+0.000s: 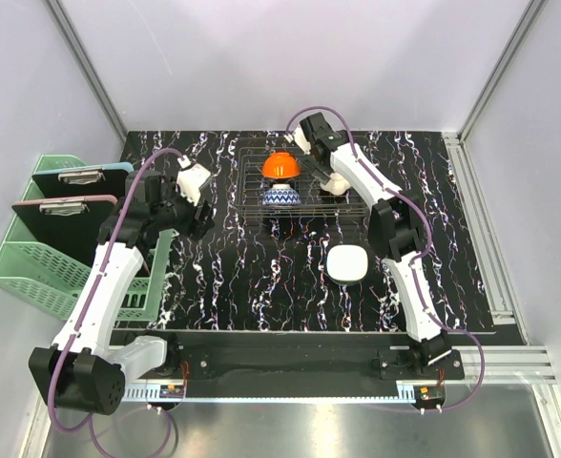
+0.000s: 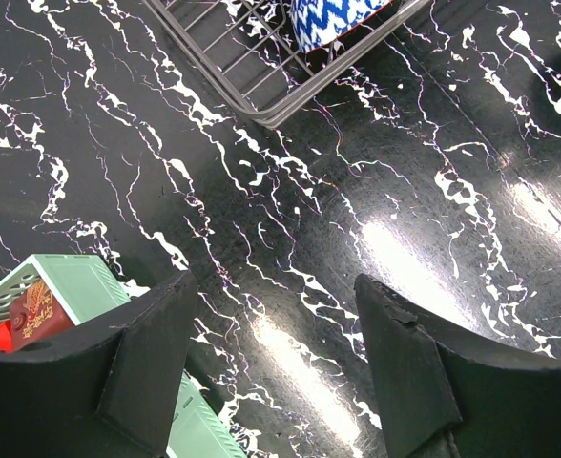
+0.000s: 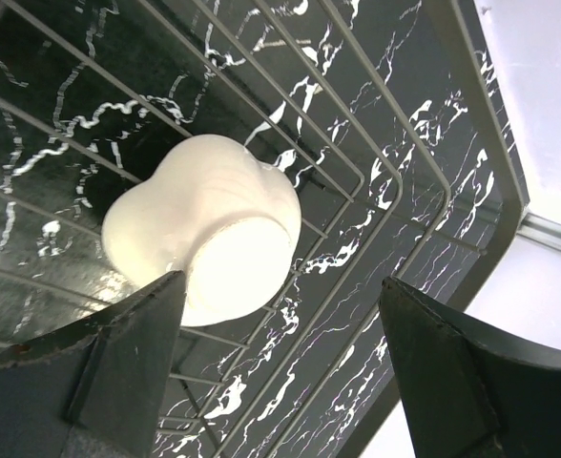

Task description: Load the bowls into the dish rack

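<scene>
The left hand is part open and the right hand gapes wide, both empty. The white bowl on the tabletop looks glazed, slick and breakable; I'd pinch its rim.

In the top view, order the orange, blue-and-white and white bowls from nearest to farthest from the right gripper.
1. Orange bowl, in the dish rack, beside the right gripper.
2. Blue-and-white bowl, at the rack's near edge.
3. White bowl, on the table outside the rack.

A robot lab cell: blank pale panels in aluminium framing wall off the marbled tabletop beyond the bolted left arm and right arm.
</scene>
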